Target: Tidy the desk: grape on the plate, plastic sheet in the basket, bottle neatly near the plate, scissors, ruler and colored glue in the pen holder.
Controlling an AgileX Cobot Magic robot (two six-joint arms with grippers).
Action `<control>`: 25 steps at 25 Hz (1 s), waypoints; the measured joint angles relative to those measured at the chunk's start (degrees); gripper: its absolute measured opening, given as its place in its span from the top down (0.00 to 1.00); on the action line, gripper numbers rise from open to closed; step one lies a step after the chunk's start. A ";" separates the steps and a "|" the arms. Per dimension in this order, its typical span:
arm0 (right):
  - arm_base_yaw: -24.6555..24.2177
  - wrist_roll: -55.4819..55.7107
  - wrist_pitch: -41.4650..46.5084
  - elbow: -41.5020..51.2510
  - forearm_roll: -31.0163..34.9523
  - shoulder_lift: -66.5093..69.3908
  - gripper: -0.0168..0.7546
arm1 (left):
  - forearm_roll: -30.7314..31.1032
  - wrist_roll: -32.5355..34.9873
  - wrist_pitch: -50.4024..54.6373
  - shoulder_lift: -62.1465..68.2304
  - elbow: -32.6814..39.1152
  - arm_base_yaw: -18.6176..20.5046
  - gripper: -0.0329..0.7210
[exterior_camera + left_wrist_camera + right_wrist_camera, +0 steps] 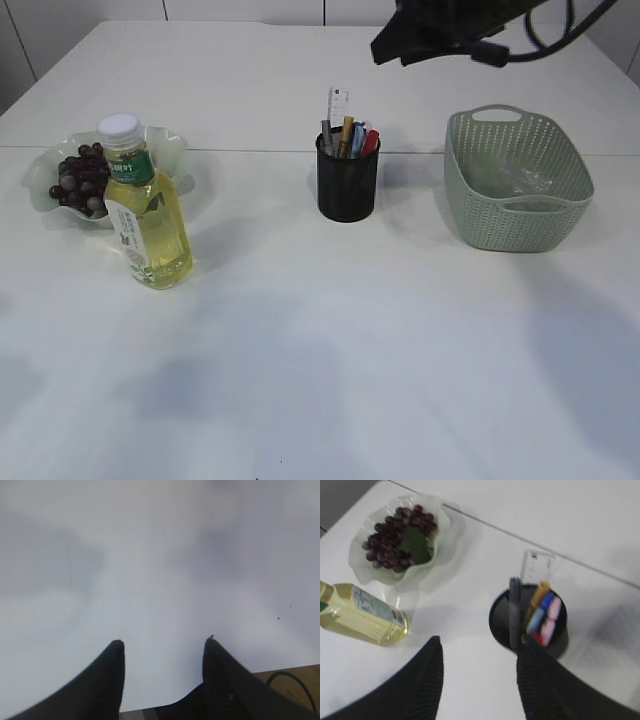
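Dark grapes (82, 180) lie on the wavy pale green plate (40, 165) at the far left; the right wrist view shows them too (395, 540). A bottle (145, 205) of yellow drink with a white cap stands upright just right of the plate. The black mesh pen holder (347, 185) in the middle holds a clear ruler (338, 105), scissors and colored glue sticks (544, 615). The clear plastic sheet (525, 182) lies in the green basket (470, 190). My right gripper (477, 647) is open and empty, high above the table's far side. My left gripper (162, 647) is open and empty over bare table.
The white table (350, 360) has a seam line running across behind the plate and holder. The right arm (450, 35) shows as a dark shape at the top of the exterior view. A table edge and a cable (290, 680) show in the left wrist view.
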 joint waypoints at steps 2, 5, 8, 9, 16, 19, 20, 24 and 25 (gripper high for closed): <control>0.00 13.06 4.33 0.00 -9.78 -3.73 0.48 | 0.00 0.00 0.00 0.00 0.00 0.00 0.46; 0.00 28.36 9.23 0.00 -24.40 -8.74 0.48 | 0.00 0.00 0.00 0.00 0.00 0.00 0.46; 0.00 35.78 13.94 0.00 -34.89 -12.53 0.48 | 0.00 0.00 0.13 0.00 0.00 0.00 0.46; 0.00 37.18 15.71 0.00 -37.05 -13.51 0.48 | 0.00 0.00 0.12 0.00 0.00 0.00 0.46; 0.00 41.88 18.29 4.43 -44.54 -19.65 0.48 | 2.28 -0.30 0.12 0.00 0.00 0.00 0.46; 0.00 42.03 18.40 9.31 -44.79 -23.64 0.48 | 7.16 -1.88 1.29 -0.23 0.00 0.00 0.46; 0.00 42.12 18.40 11.33 -44.79 -25.20 0.48 | 9.23 -3.05 1.91 -0.64 0.00 0.00 0.46; 0.00 42.12 18.40 19.38 -44.91 -32.11 0.48 | 14.46 -7.57 5.55 -3.41 0.00 0.00 0.46; 0.00 42.12 18.40 21.63 -45.29 -34.25 0.48 | 14.78 -8.02 6.42 -4.45 0.00 0.00 0.46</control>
